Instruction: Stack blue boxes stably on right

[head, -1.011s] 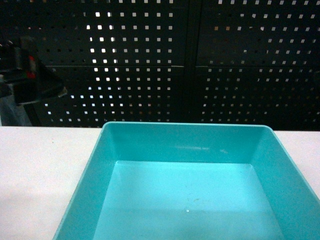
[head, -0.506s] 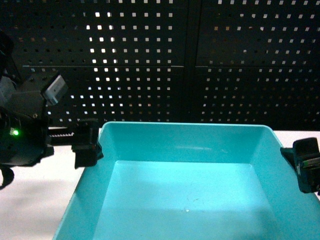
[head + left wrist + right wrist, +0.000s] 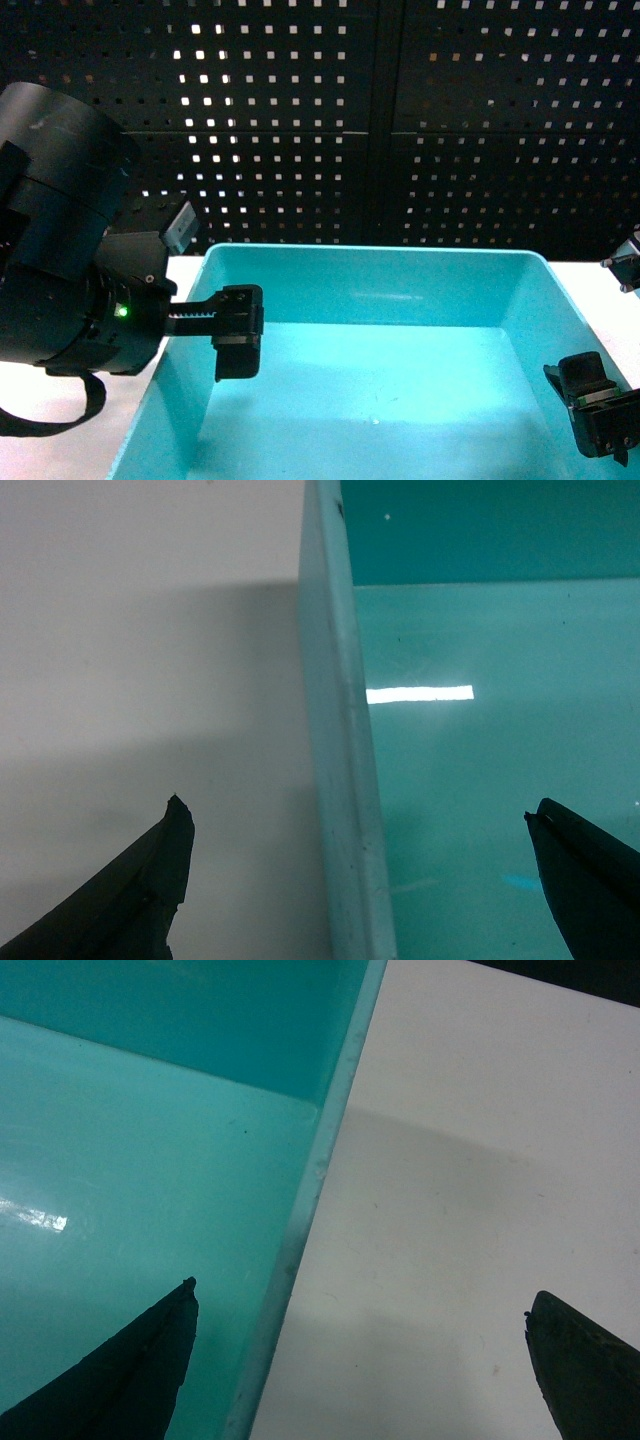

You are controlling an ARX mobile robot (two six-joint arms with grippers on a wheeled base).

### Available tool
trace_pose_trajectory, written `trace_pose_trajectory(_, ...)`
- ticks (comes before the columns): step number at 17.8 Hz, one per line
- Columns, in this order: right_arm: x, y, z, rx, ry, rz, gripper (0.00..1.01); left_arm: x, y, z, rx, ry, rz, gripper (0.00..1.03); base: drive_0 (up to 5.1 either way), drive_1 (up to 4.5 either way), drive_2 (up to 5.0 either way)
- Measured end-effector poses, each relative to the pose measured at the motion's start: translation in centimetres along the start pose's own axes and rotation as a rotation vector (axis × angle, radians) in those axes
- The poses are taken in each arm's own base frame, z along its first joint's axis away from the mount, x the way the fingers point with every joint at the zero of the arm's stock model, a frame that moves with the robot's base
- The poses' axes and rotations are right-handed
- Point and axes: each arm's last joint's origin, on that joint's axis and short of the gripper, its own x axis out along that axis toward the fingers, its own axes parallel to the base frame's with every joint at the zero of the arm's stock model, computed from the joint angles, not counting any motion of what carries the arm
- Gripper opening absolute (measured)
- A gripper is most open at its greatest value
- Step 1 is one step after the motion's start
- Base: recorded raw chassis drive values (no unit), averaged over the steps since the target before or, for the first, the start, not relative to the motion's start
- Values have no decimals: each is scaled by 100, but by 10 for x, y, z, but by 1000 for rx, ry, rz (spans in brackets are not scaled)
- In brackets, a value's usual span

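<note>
One light turquoise blue box (image 3: pixel 370 400) fills the lower middle of the head view, open side up and empty. My left gripper (image 3: pixel 355 808) is open and straddles the box's left wall (image 3: pixel 340 730), with one finger (image 3: pixel 238 340) inside the box and the other over the table. My right gripper (image 3: pixel 360 1298) is also open and straddles the right wall (image 3: pixel 305 1200). Its left finger (image 3: pixel 130 1380) hangs over the box floor, its right finger (image 3: pixel 585 1360) over the table. Neither gripper touches the rim. In the head view the right gripper's finger (image 3: pixel 595 405) shows at the right wall.
The box rests on a white table (image 3: pixel 60 300) that shows on both sides of it. A dark perforated panel wall (image 3: pixel 400 120) stands right behind the table. My bulky left arm (image 3: pixel 60 260) covers the table's left part.
Both arms have come into the head view and closed in on the box. The left finger moved right and down inside the left wall; the right gripper dropped lower at the right wall.
</note>
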Motion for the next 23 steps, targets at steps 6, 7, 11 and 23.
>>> trace_pose_trajectory(6, 2, 1, -3, -4, 4, -6, 83, 4, -5, -4, -22, 12, 12, 98, 0, 0, 0)
trace_pose_trajectory(7, 3, 3, -3, -7, 2, -4, 73, 4, -5, -4, -22, 13, 13, 98, 0, 0, 0)
trace_pose_trajectory(11, 2, 7, -7, -13, -2, 5, 37, 4, -8, -4, -19, 19, 19, 98, 0, 0, 0)
trace_pose_trajectory(23, -2, 12, -16, 107, -36, 1, 7, -2, -32, -12, -14, 53, 83, 97, 0, 0, 0)
